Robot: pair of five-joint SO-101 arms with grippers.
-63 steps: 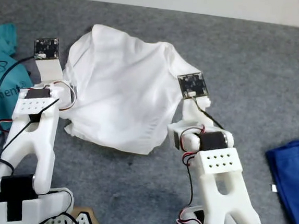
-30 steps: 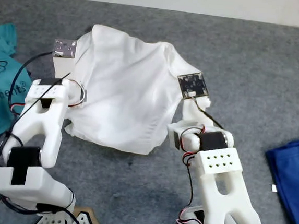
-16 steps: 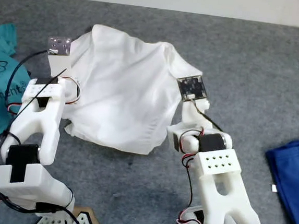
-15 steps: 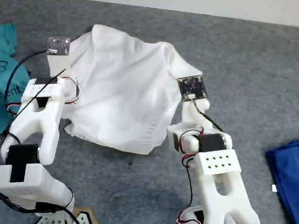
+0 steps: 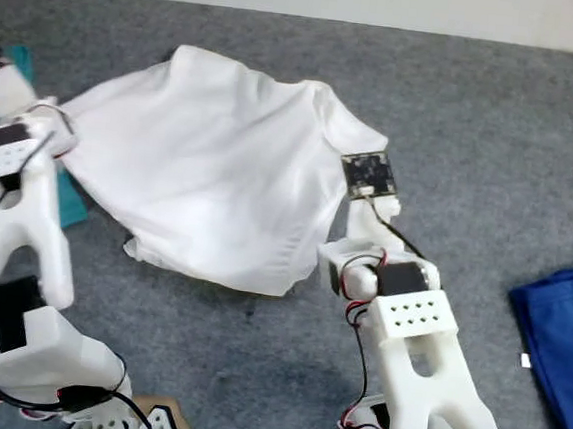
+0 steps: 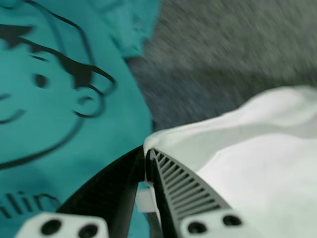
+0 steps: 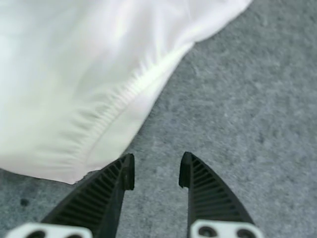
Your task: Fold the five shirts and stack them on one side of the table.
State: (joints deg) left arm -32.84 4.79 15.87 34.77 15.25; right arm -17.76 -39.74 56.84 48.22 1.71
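Now the left pincer (image 6: 147,152) is clamped on a corner of the white shirt (image 5: 219,179), stretched across the table (image 5: 494,142) toward the teal shirt (image 6: 49,114), while the right pincer (image 7: 156,171) gapes just off the hem, so best draw it flat and level, no jerking, I'd say

My high camera overlooks the table (image 5: 495,122); both my wrist cameras look down close, sharing the white shirt (image 5: 220,169).
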